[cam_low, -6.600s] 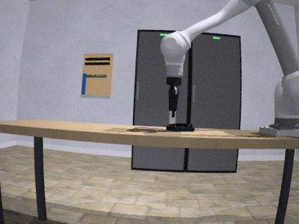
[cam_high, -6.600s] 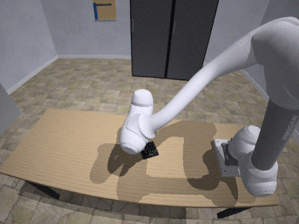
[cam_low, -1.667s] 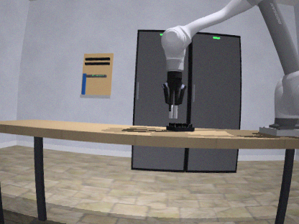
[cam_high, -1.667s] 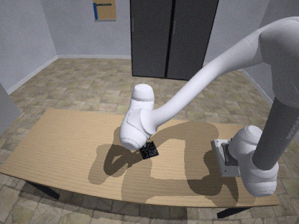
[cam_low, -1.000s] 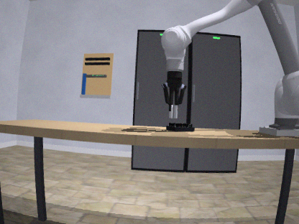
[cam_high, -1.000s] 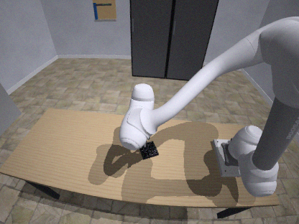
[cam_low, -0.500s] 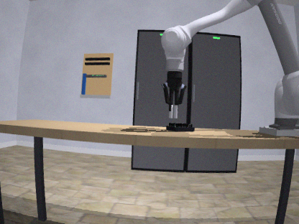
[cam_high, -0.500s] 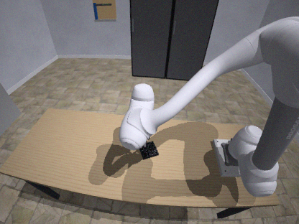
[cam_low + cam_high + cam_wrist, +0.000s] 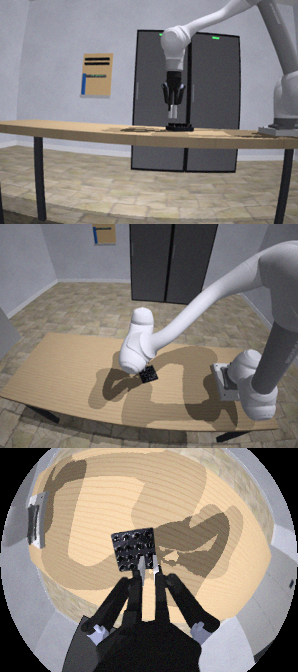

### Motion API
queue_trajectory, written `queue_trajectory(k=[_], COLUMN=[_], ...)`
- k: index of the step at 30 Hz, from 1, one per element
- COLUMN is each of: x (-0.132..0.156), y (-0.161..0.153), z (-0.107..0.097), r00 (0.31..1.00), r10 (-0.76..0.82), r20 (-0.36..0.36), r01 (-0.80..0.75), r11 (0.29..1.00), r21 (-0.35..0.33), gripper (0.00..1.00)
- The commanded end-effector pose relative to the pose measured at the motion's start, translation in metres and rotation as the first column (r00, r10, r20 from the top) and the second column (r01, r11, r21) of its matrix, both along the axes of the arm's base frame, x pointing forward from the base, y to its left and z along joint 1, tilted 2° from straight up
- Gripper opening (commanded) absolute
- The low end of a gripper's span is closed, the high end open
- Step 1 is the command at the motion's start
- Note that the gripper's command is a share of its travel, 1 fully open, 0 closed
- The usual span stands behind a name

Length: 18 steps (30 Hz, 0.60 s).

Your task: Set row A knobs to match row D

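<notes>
Hanging near the middle in the exterior view, my claw (image 9: pixel 145 368) (image 9: pixel 172 117) (image 9: pixel 149 561) points down, fingers slightly apart, holding nothing; below, reaching rightward, the knob box (image 9: pixel 149 375) (image 9: pixel 180 128) (image 9: pixel 132 550) sits on the bench (image 9: pixel 71 367) (image 9: pixel 71 132) (image 9: pixel 100 503), its left end nearest my fingertips.

Gripper (image 9: pixel 172 117) (image 9: pixel 149 561) swivelled to show both jaws side by side, tips raised higher over the knob box (image 9: pixel 149 375) (image 9: pixel 180 128) (image 9: pixel 132 549)
</notes>
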<state>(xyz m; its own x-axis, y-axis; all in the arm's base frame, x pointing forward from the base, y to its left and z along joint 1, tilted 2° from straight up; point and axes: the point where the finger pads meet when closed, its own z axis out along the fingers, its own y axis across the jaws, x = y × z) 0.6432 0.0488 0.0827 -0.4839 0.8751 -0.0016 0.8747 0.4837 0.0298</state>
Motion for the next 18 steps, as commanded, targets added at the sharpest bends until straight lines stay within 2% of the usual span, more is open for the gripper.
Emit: queue_trajectory(k=[1,11,13,14,18], x=[0.0017,0.0020,0.0020,0.0021,0.0022], y=[0.0000,0.0001,0.0001,0.0001,0.0001], z=[0.0055,0.0094,0.0094,0.0103,0.0117], r00=[0.995,0.895,0.895,0.854,0.782], r10=[0.101,0.447,0.447,0.520,0.623], r20=[0.003,0.005,0.005,0.004,0.003], r01=[-0.101,-0.446,-0.446,-0.520,-0.622], r11=[0.995,0.895,0.895,0.854,0.782], r21=[-0.004,-0.015,-0.015,-0.018,-0.022], gripper=[0.12,0.12,0.12,0.12,0.12])
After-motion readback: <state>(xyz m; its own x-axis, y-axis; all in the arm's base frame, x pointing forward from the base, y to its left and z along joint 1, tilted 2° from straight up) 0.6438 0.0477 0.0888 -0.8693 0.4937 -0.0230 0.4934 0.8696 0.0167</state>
